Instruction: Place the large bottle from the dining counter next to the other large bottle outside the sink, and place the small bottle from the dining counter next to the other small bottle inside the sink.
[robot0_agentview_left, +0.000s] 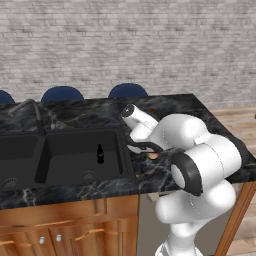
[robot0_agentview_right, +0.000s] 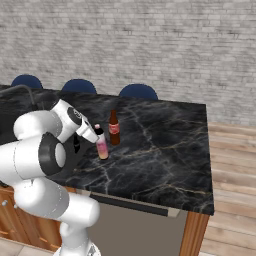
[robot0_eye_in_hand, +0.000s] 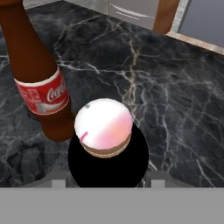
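The large bottle (robot0_agentview_right: 102, 149), pale with a pinkish label, stands on the black marble dining counter (robot0_agentview_right: 160, 150) right beside the other large bottle (robot0_agentview_right: 114, 129), dark brown with a red label. My gripper (robot0_agentview_right: 99, 132) reaches in from the left at a slant and is shut on the pale bottle's top. From the hand, its light cap (robot0_eye_in_hand: 103, 124) sits centred above my gripper (robot0_eye_in_hand: 108, 183), and the brown bottle (robot0_eye_in_hand: 37, 74) stands close on the left. The other small bottle (robot0_agentview_left: 100, 154), tiny and black, stands in the right basin of the sink (robot0_agentview_left: 60, 172). The small bottle is out of view.
A curved grey faucet (robot0_agentview_left: 30, 107) rises behind the sink. Blue stools (robot0_agentview_left: 62, 93) line the counter's far side in front of a brick wall. The marble top spreads out to the right of the bottles up to its edge (robot0_agentview_right: 207, 165). My own arm (robot0_agentview_left: 200, 160) covers the counter's right part.
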